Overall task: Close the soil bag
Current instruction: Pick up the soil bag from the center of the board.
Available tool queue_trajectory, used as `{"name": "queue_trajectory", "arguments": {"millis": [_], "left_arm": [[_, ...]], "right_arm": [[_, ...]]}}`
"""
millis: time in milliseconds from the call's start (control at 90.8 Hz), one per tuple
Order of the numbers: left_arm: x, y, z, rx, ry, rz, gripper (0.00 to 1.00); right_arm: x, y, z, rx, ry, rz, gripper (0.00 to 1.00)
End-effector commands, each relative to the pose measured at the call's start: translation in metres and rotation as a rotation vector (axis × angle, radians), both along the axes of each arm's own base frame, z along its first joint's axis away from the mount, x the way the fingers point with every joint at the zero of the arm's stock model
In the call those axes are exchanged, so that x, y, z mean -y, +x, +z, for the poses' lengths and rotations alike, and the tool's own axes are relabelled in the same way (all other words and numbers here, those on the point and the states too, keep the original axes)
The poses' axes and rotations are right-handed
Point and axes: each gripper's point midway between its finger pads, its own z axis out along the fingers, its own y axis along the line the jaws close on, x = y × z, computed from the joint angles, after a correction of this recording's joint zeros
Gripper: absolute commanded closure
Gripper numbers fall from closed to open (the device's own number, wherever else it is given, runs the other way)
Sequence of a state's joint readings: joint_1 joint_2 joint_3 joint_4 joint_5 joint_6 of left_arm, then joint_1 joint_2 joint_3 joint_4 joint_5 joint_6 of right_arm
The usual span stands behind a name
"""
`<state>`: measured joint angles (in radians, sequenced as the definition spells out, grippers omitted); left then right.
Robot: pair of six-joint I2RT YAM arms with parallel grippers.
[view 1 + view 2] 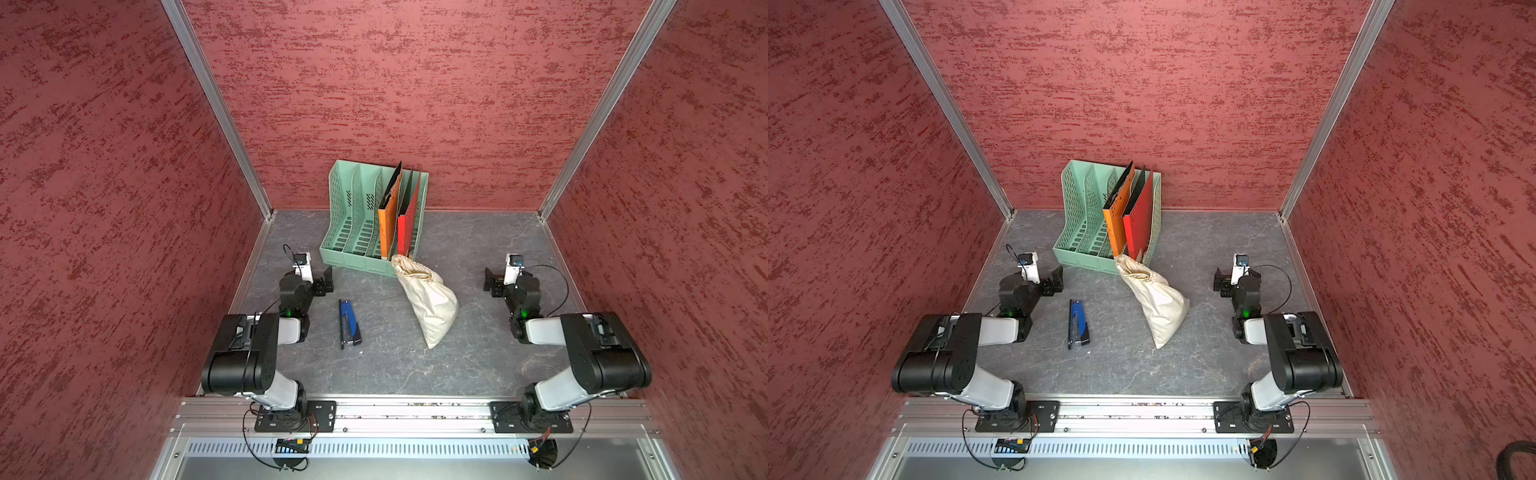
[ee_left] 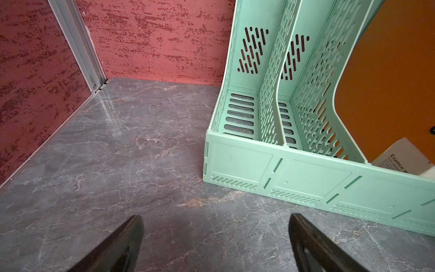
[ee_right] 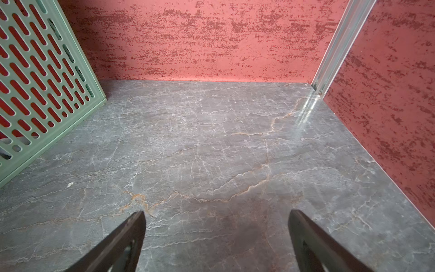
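Soil bag (image 1: 428, 301) lying on table (image 1: 415, 370) mid-scene, neck leaning against front of green file rack (image 1: 353, 216). Blue stapler (image 1: 349, 324) lying apart on its other side.

Left hand (image 1: 325, 282) and right hand (image 1: 491, 282) both sitting wide, gripping nothing, each well apart from bag (wrist views showing only bare table between jaws).

Neck looking gathered but loose, cords slack. Judging: closing not begun; reaching, grasping cords, pulling tight all remaining.
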<state>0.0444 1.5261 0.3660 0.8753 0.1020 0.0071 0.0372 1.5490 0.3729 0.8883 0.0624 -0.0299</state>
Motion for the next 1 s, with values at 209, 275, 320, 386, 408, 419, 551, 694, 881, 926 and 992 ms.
{"name": "queue_trajectory", "arguments": {"millis": [209,275,320,386,408,419,551,694,881,926,992], "left_arm": [[0.000,0.005,0.009,0.026,0.012,0.000,0.00],[0.000,0.005,0.009,0.027,0.013,0.000,0.00],[0.000,0.005,0.008,0.025,0.012,0.000,0.00],[0.000,0.005,0.009,0.027,0.013,0.000,0.00],[0.000,0.005,0.008,0.026,0.013,-0.001,0.00],[0.000,0.005,0.008,0.025,0.013,0.000,0.00],[0.000,0.005,0.008,0.026,0.012,0.000,0.00],[0.000,0.004,0.008,0.025,0.010,0.000,0.00],[-0.001,0.005,0.009,0.021,0.012,0.004,0.00],[-0.002,0.006,0.009,0.005,0.010,0.012,0.00],[-0.007,0.008,0.013,-0.006,0.008,0.038,0.00]], "right_arm": [[0.000,0.005,0.012,0.043,0.015,0.004,0.02],[0.000,0.005,0.012,0.042,0.016,0.004,0.01],[0.001,0.005,0.012,0.043,0.015,0.003,0.01],[0.000,0.005,0.012,0.042,0.015,0.004,0.01],[0.000,0.005,0.012,0.042,0.016,0.003,0.02],[0.000,0.005,0.012,0.041,0.015,0.004,0.02],[0.000,0.005,0.012,0.041,0.015,0.003,0.02],[0.000,0.005,0.011,0.040,0.016,0.004,0.02],[0.001,0.004,0.013,0.044,0.016,-0.001,0.01],[0.005,0.005,0.014,0.043,0.017,-0.026,0.02],[0.011,0.005,0.020,0.042,0.022,-0.064,0.01]]}}
